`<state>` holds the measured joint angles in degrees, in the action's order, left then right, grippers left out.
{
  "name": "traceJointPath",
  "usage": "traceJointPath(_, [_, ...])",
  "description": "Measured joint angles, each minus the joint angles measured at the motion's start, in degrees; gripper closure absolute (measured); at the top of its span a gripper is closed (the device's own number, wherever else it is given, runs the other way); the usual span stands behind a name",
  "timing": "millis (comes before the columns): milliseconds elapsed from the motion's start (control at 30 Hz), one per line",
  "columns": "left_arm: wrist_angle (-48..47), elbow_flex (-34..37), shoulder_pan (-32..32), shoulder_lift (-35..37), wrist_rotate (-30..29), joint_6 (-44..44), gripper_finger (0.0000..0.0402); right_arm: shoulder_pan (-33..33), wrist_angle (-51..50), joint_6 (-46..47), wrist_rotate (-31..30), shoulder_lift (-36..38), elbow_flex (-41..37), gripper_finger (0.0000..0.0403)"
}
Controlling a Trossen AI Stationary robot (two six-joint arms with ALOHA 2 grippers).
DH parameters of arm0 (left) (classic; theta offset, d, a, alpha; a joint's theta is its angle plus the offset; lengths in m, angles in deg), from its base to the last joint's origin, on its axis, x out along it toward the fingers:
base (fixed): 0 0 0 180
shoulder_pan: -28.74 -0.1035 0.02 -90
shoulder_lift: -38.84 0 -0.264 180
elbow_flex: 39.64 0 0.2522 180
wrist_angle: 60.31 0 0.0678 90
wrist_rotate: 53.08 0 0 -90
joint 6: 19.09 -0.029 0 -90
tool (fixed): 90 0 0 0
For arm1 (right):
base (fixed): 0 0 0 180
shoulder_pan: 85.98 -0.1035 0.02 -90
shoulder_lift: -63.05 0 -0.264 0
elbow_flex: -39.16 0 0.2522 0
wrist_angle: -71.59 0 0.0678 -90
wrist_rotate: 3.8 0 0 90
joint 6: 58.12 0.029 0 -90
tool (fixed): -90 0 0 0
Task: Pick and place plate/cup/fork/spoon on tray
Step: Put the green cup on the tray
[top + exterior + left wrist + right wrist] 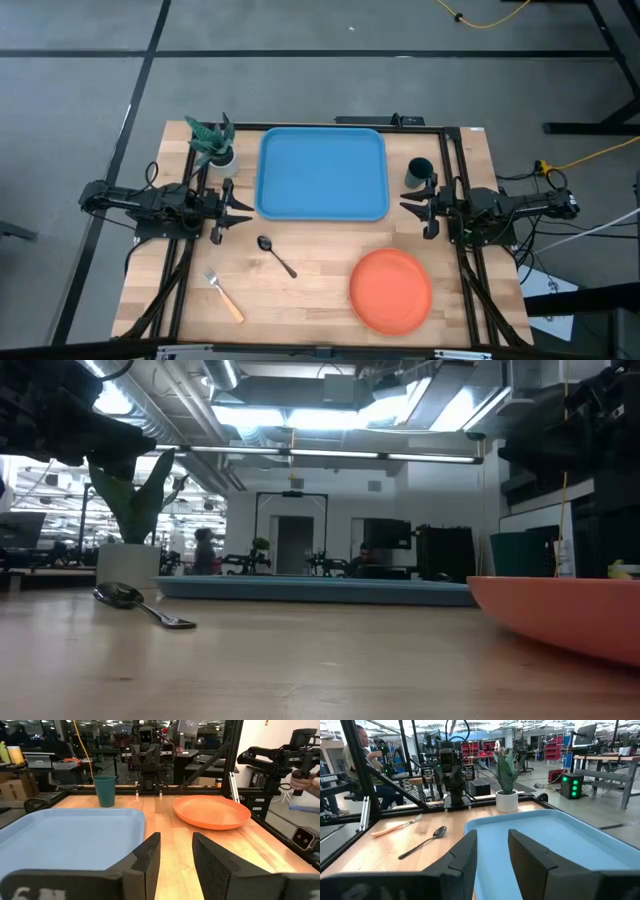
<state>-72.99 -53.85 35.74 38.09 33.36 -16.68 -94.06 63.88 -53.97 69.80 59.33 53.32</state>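
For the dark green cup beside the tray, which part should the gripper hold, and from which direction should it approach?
Probably the side wall of the cup, near mid-height. It stands upright with straight sides and no handle. The right gripper, open, is the closer one and could come level from its own side.

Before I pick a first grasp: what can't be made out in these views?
- Inside of the cup: dark from above, contents unreadable.
- Fork: absent from the low view; tines tiny in the high view.
- Plate: cut by the low view's right edge.
- Tray: low view shows its rim only.
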Motion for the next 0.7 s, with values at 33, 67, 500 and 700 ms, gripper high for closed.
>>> traceJointPath(33, [0.1,0.0,0.0,0.0,0.0,0.0,0.0294,0.0,0.8,-0.1,0.0,0.0,0.0,0.0287])
traceJointPath(67, [0.4,0.0,0.0,0.0,0.0,0.1,0.0294,0.0,1.6,0.0,0.0,0.0,0.0,0.0287])
traceJointPath(500, [39.4,0.0,0.0,0.0,-1.1,-10.9,0.0294,0.0,36.9,-15.5,6.7,0.0,0.0,0.0287])
traceJointPath(700, [44.5,0.0,0.0,0.0,1.4,-16.1,0.0294,0.0,52.2,-38.1,17.5,-0.4,3.3,0.0287])
